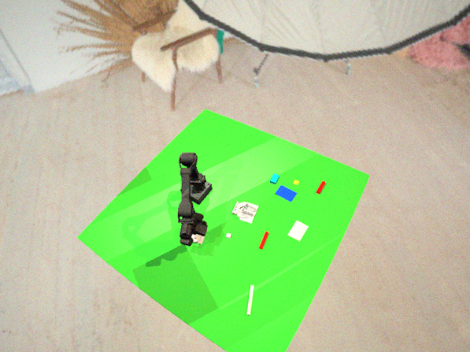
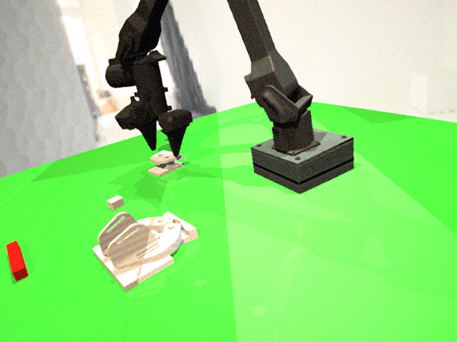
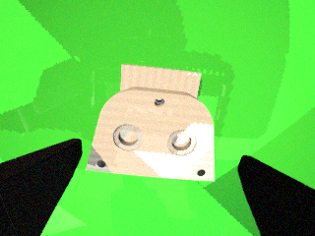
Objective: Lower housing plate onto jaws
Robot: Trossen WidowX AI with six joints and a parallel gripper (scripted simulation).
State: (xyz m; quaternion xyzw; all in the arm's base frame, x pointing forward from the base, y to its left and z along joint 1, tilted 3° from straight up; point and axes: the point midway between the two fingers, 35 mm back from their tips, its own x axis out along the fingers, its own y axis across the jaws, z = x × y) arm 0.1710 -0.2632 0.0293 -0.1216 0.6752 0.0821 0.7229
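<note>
The pale housing plate [image 1: 198, 238] [image 2: 158, 158] [image 3: 157, 116] has a rounded end, two large holes and several small ones. It rests raised on a small pale stand [image 2: 155, 172] [image 3: 157, 79]. My gripper [image 2: 165, 152] [image 3: 161, 155] is open and empty above the plate, with one finger out to each side in the wrist view. The pale jaw assembly [image 1: 250, 211] [image 2: 165, 241] sits apart from it, on a flat base [image 2: 132, 277]. Two slotted pieces stand up at one end, and small round stubs [image 2: 171, 224] show at the other. Exact seating of the jaws cannot be told.
A small pale block [image 1: 228, 235] [image 2: 115, 202] lies between the plate and the jaw assembly. Red bars [image 1: 263, 240] [image 1: 320, 187] [image 2: 17, 260], a white square [image 1: 297, 230], a blue sheet [image 1: 285, 193], a cyan block [image 1: 274, 178] and a long white strip [image 1: 250, 300] lie farther off.
</note>
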